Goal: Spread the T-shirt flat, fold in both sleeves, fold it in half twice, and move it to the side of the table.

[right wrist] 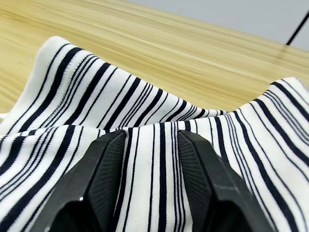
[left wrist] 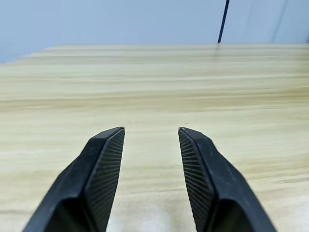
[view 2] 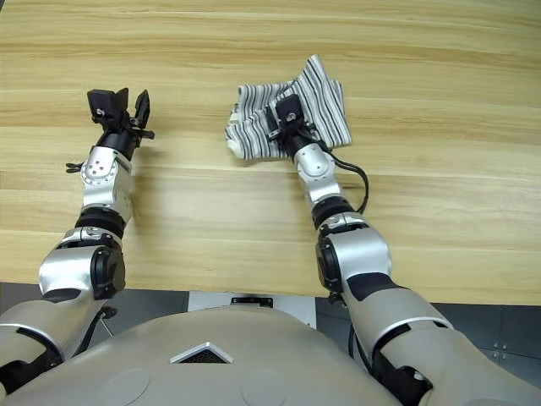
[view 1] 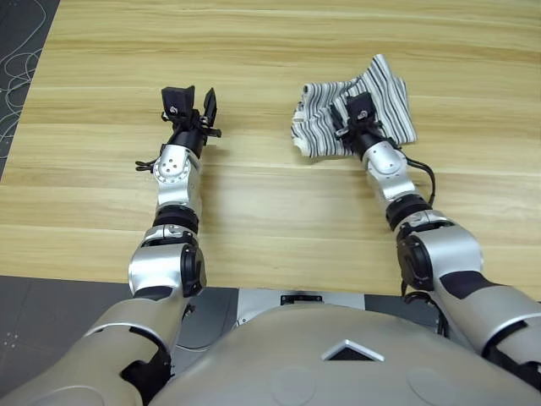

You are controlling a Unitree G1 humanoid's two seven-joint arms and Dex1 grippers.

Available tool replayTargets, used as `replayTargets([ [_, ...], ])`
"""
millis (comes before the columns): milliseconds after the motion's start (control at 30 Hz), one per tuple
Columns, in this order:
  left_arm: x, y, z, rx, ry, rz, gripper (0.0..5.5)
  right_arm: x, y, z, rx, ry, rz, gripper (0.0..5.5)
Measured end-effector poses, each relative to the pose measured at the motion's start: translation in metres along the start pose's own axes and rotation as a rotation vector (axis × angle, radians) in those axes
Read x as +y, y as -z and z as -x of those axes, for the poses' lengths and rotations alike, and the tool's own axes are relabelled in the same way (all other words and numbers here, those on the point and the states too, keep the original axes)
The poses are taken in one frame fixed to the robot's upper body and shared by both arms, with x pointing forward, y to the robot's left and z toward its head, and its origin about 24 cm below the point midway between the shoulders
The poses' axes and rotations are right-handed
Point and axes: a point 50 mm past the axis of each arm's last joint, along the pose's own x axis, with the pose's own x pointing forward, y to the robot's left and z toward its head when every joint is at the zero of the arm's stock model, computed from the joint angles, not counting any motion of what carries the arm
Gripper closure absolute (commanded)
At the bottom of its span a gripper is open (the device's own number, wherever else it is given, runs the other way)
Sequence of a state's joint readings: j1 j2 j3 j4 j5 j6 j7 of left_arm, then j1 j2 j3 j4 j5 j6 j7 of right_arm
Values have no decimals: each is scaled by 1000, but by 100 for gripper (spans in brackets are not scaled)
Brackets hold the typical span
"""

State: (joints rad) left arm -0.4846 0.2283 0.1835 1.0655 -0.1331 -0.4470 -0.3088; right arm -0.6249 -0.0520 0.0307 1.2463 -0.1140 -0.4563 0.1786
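The striped T-shirt [view 1: 393, 93] lies as a rumpled, part-folded bundle on the wooden table [view 1: 254, 211], to my right of centre and in the farther half of the top. My right gripper [view 1: 358, 106] rests on it near its middle. In the right wrist view its fingers [right wrist: 108, 169] stand apart, with a band of striped cloth lying between them, and I see no pinch on it. My left gripper [view 1: 194, 95] sits well apart from the shirt, low over bare wood, its jaws spread.
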Motion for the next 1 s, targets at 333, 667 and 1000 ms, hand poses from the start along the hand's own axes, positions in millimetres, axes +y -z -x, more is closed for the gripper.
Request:
replayTargets([
  [333,8,5,3,16,-71,19,343,-64,18,30,43,165,25,351],
  [667,14,10,5,31,-153,47,343,-105,33,61,66,318,-14,351],
  [1000,13,4,-2,8,-179,80,343,-149,47,101,140,501,23,351],
])
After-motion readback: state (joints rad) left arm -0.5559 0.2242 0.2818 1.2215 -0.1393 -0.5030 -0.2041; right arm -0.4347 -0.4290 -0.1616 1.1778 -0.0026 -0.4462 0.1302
